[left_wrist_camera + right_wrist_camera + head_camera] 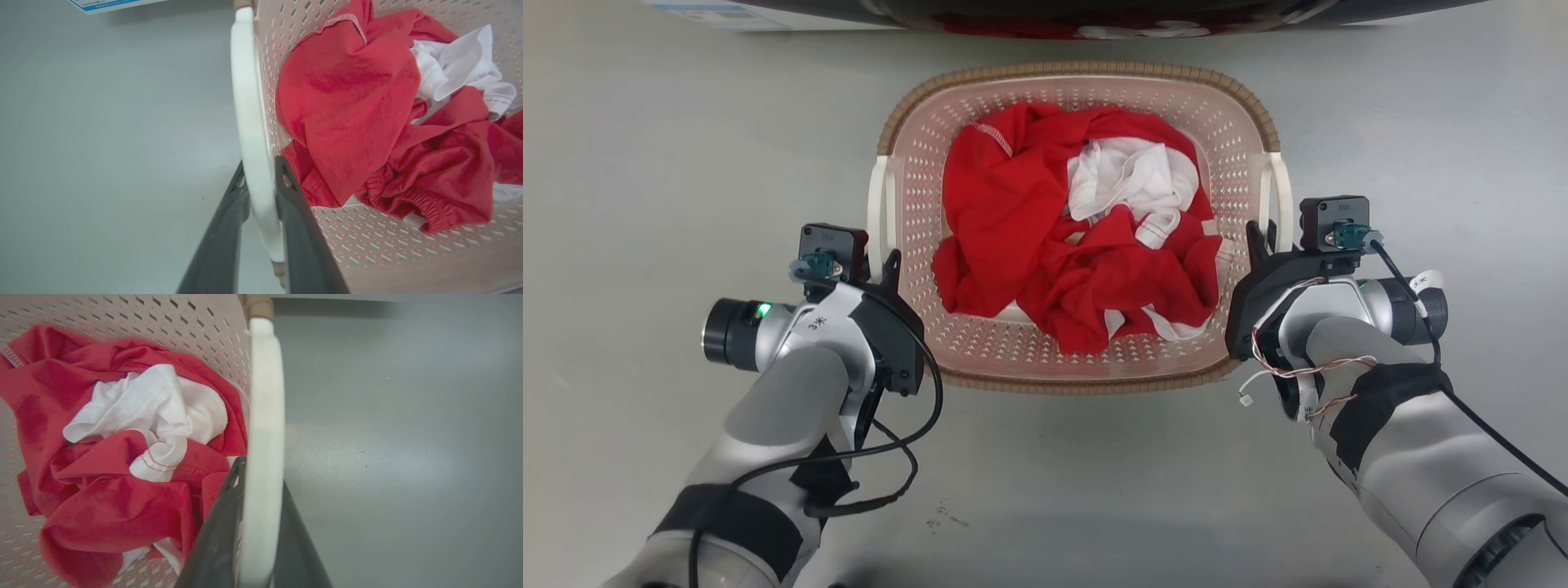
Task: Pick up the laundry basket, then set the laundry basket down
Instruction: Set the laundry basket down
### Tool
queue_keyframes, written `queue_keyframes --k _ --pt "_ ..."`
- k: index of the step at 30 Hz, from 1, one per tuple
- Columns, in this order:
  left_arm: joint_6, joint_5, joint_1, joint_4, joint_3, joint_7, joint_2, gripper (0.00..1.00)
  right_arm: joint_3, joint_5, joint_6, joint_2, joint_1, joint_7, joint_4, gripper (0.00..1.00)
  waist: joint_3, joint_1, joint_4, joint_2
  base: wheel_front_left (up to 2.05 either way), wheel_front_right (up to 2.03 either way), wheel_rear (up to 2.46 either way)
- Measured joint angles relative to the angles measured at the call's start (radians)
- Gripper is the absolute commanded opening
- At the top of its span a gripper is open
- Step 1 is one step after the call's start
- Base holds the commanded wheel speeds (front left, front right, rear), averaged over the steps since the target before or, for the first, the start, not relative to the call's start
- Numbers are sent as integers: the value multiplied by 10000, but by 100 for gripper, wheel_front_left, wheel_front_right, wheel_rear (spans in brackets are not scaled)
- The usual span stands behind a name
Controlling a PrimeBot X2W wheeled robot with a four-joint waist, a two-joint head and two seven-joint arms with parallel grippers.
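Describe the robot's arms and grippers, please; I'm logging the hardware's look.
Both arms have silver-grey shells with black wraps. The left arm carries a looping black cable, a green light and a "3*" mark. The right arm has twisted red-white wires and a black cable. The left gripper and right gripper have long dark grey tapered fingers.

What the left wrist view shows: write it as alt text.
The left gripper clamps the white side handle of the laundry basket between two dark fingers. The basket holds crumpled red and white clothes; grey floor lies to the left.
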Motion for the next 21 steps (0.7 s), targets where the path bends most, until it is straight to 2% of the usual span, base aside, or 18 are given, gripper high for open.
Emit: queue_keyframes --k 14,15,16,17,18,19,21 --pt "-92 36 -341 272 -2 -343 -4 0 96 -12 13 6 -86 -261 10 0 178 -1 197 -1 0 0 0" --pt "-92 38 -341 282 -4 -351 -8 10 105 -12 13 6 -86 -288 8 0 170 -1 201 -1 0 0 0" --pt "-92 38 -341 301 -6 -353 -8 13 125 -12 13 6 -86 -332 8 15 160 -1 204 -1 0 0 0" --pt "-90 42 -342 313 -6 -357 -8 40 159 -21 13 4 -86 -334 10 35 148 -1 206 -1 0 0 0" --pt "-90 73 -342 336 -17 -360 -2 72 184 -69 15 4 -85 -339 8 49 135 -2 207 -1 0 0 0" --pt "-90 96 -341 347 -19 -405 -25 99 205 -96 40 13 -86 -349 -6 98 120 -2 209 -2 0 0 0" --pt "-86 98 -342 360 -10 -443 -42 100 245 -107 92 58 -86 -389 -27 100 85 -2 213 -1 0 0 0"
